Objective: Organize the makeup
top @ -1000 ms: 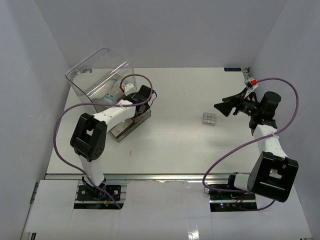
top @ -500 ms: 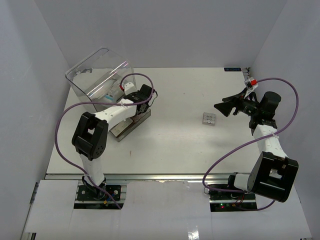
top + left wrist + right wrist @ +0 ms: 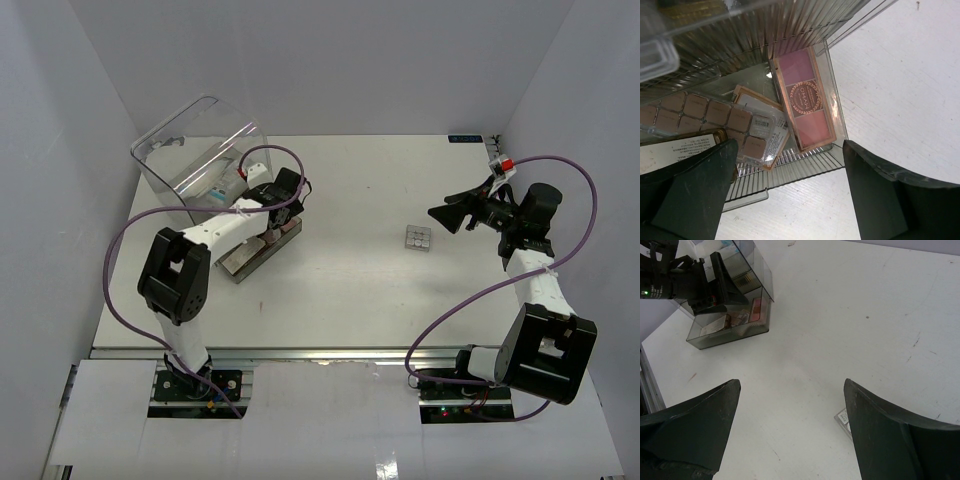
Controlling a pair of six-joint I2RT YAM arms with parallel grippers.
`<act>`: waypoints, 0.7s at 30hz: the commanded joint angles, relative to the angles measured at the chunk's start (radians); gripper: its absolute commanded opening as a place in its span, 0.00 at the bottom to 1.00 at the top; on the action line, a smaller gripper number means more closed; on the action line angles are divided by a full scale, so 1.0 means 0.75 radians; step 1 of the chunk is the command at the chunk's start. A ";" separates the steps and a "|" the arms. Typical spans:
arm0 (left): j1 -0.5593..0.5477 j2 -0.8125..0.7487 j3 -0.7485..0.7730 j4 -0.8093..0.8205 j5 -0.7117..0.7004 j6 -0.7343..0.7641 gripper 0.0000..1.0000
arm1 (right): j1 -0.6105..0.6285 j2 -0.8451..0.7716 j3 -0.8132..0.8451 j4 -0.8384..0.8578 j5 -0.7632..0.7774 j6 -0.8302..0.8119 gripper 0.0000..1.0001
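A clear ribbed drawer tray (image 3: 790,167) holds a pink palette (image 3: 807,100), a brown multi-pan palette (image 3: 715,120) and a black-gold palette (image 3: 682,147). My left gripper (image 3: 790,200) is open and empty just above the tray's near end; in the top view it (image 3: 278,222) hangs over the tray (image 3: 245,262). A small clear multi-pan palette (image 3: 418,239) lies alone on the table. My right gripper (image 3: 447,213) is open and empty, raised to the right of it. In the right wrist view (image 3: 790,435) the palette (image 3: 842,417) peeks out beside the right finger.
A big clear plastic box (image 3: 195,150) stands tilted at the back left, with white-blue items (image 3: 225,185) inside. White walls close in the table on the left, back and right. The tray and left arm show far off in the right wrist view (image 3: 730,322).
The left arm has shifted slightly over the tray, and the pink palette now shows below the gripper in the top view. The right arm has not moved.
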 commanded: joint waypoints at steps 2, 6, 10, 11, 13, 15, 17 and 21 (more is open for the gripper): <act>0.010 -0.188 -0.048 0.060 0.146 0.105 0.95 | -0.010 0.000 0.000 0.032 -0.024 -0.014 0.90; 0.010 -0.359 -0.142 0.209 0.426 0.349 0.91 | -0.010 0.016 0.020 -0.027 -0.013 -0.054 0.90; 0.014 -0.613 -0.381 0.459 0.855 0.675 0.93 | 0.015 0.068 0.125 -0.298 0.150 -0.224 0.90; 0.015 -0.702 -0.437 0.480 0.916 0.717 0.94 | 0.038 0.091 0.151 -0.397 0.192 -0.292 0.90; 0.021 -0.826 -0.483 0.477 1.016 0.803 0.96 | 0.092 0.130 0.209 -0.520 0.307 -0.367 0.90; 0.024 -0.928 -0.533 0.437 1.059 0.896 0.97 | 0.173 0.163 0.262 -0.651 0.445 -0.462 0.90; 0.025 -1.041 -0.579 0.397 1.056 0.966 0.98 | 0.284 0.198 0.301 -0.736 0.661 -0.517 0.90; 0.030 -1.245 -0.718 0.360 0.952 1.044 0.98 | 0.487 0.300 0.342 -0.777 1.282 -0.284 0.90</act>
